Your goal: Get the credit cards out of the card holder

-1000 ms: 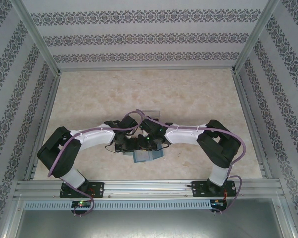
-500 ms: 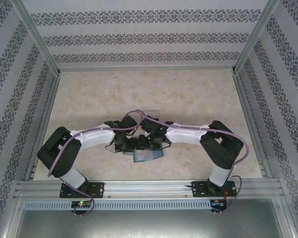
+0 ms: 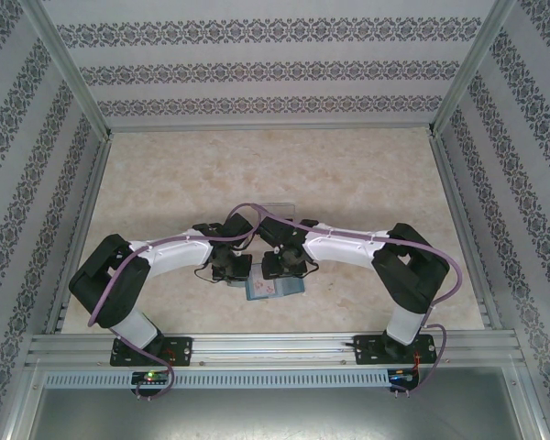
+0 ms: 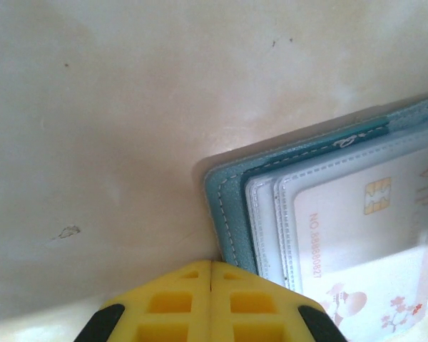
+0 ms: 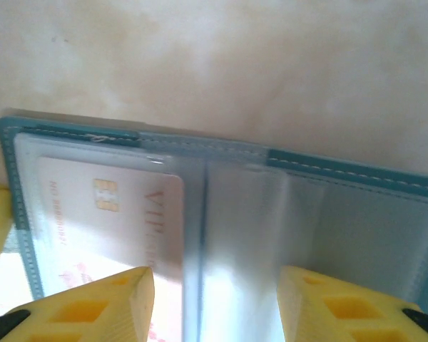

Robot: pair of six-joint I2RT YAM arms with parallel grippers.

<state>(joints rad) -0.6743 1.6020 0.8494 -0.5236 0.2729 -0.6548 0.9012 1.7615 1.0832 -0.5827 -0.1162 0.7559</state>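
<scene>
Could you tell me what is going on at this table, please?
Two robot arms are working over a teal card holder that lies open on the table. The left gripper is shut, with its tips right at the holder's edge. The right gripper is open above the clear sleeves. A pale card with a chip sits inside one sleeve, so it has not been taken out yet.

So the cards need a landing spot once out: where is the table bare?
Bare: the far table between the clear tray and the back wall, and the strip right of the card holder, toward the right arm. Crowded: near centre, where the left gripper and right gripper meet at it.
</scene>
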